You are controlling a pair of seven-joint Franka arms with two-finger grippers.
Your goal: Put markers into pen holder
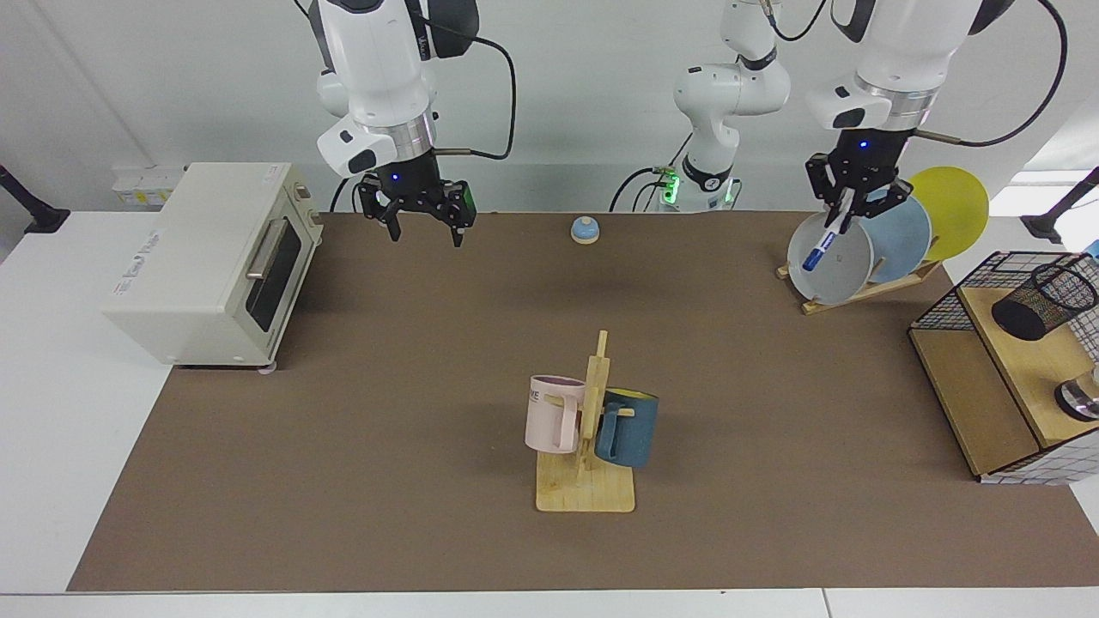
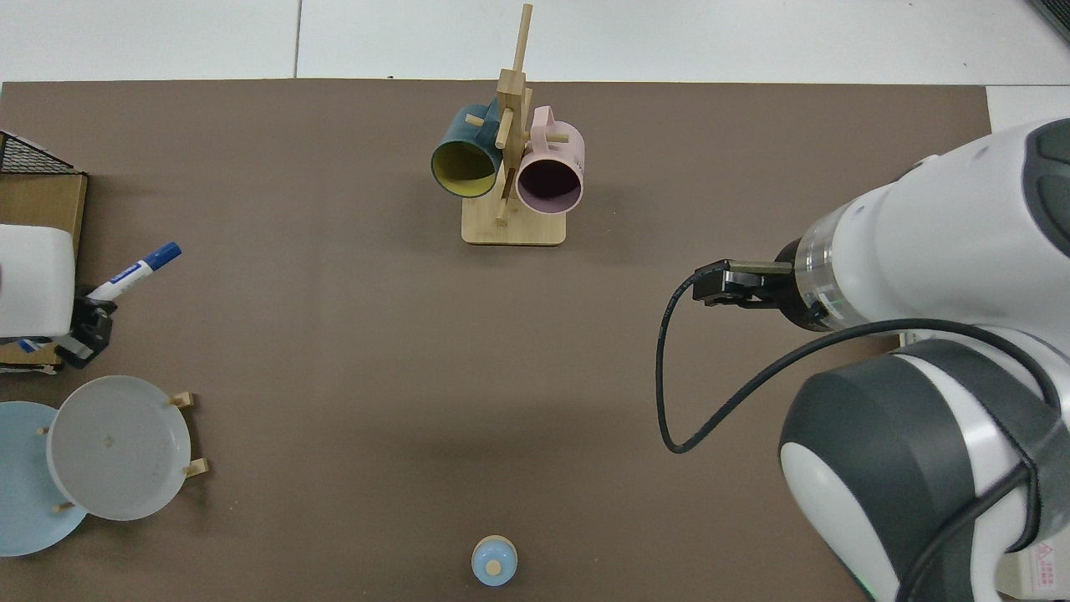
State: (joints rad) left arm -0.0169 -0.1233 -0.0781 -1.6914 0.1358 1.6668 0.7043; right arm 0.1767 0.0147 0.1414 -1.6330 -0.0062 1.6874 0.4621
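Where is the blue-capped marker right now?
The marker hangs in the left gripper, at the facing view's right, above the table before the grey plate.

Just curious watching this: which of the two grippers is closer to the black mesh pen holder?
The left gripper: it holds the marker by the plate rack, short of the pen holder. The right gripper hangs open near the toaster oven.

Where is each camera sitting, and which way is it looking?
Facing view: it sits across the table, looking at both arms; the left claw holds the marker by the plate rack, the right claw hangs open near the toaster oven, and the pen holder stands on a wooden stand.
Top view: it sits overhead, looking straight down; the arms come in from two sides, the marker near one edge.
Both show the mug rack, blue bell and grey plate.
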